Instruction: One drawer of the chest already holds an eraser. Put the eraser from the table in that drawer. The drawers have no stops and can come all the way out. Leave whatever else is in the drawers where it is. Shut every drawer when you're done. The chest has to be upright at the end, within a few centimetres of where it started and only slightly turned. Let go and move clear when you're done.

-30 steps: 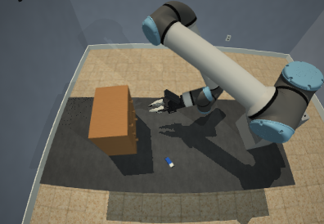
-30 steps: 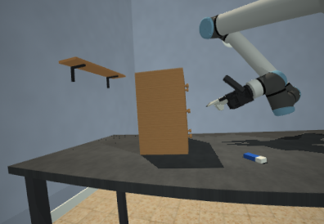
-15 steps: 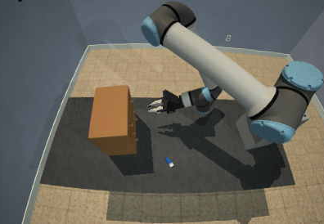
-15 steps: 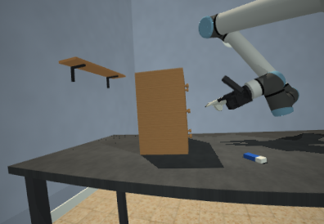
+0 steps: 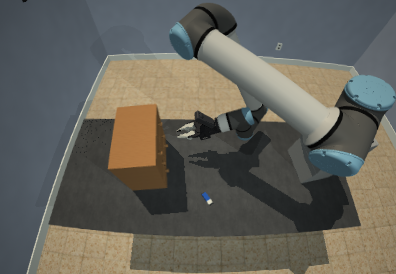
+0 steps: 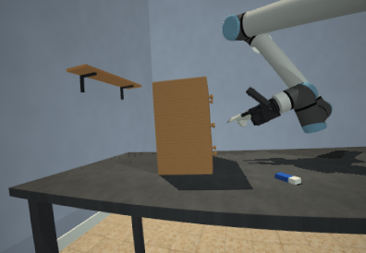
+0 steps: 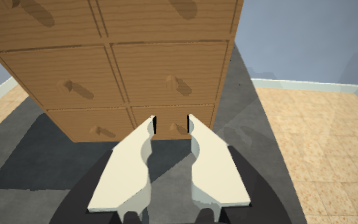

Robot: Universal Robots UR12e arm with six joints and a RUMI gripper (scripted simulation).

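Note:
The wooden chest (image 5: 136,147) stands upright on the dark table, with its knobbed drawer fronts facing my arm. It also shows in the exterior view (image 6: 184,126) and the wrist view (image 7: 120,65). All the drawers I can see look shut. The blue and white eraser (image 5: 207,198) lies on the table in front of the chest, and it shows in the exterior view (image 6: 288,178). My gripper (image 5: 181,132) hovers in the air a short way from the drawer fronts, pointing at them. Its fingers stand narrowly apart and hold nothing. In the wrist view they frame a small knob (image 7: 175,128) on the lower right drawer.
A wooden shelf (image 6: 103,76) hangs on the wall behind the chest. The table edge runs along the front. My arm's shadow falls on the table to the right of the eraser.

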